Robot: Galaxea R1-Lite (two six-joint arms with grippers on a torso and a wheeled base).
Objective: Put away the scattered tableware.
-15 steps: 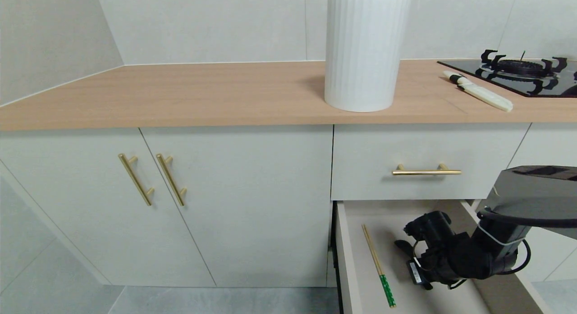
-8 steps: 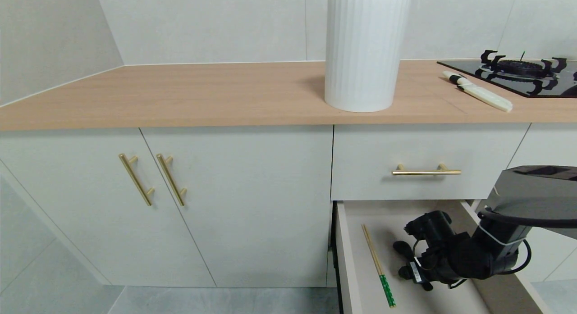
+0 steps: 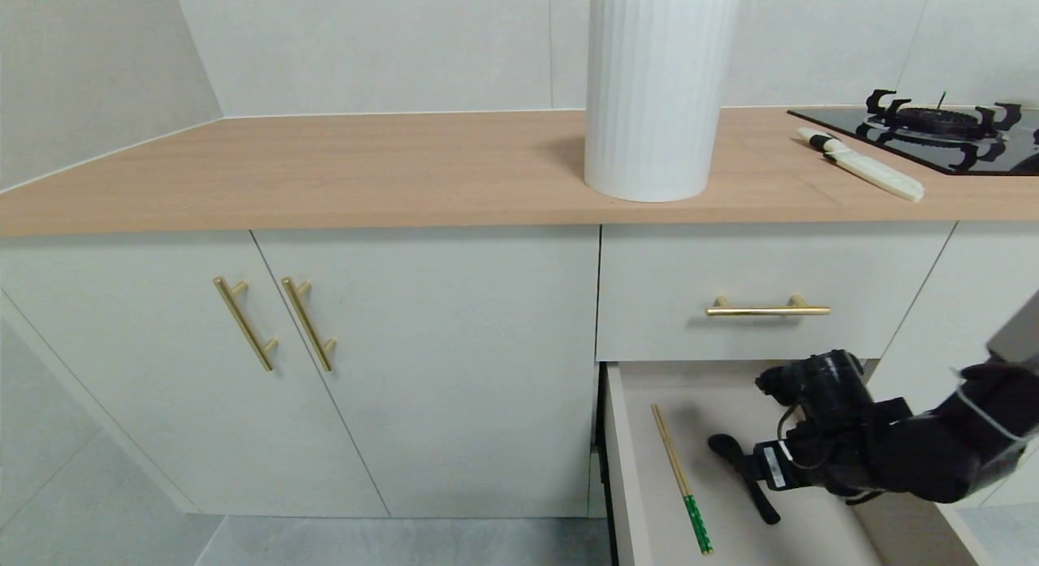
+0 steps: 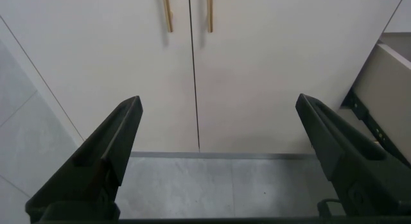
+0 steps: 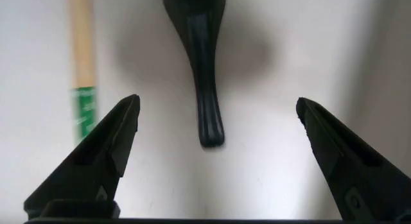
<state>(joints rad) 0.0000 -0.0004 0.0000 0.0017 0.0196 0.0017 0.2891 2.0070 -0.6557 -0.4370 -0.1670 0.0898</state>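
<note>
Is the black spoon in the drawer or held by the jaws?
In the drawer: black spoon lies flat beside the chopsticks, jaws open.

Wooden surface (image 3: 365,168) bearing white ribbed canister (image 3: 653,91), knife (image 3: 860,164) and hob (image 3: 917,144), open drawer (image 3: 625,468) below holding chopsticks (image 3: 680,481), black spoon (image 3: 743,477).

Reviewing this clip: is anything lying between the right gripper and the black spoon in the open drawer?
Nothing visible. The right gripper hangs open over the black plastic spoon, which lies on the floor of the open white drawer. The wooden chopsticks with green ends lie beside the spoon, apart from it.
</note>
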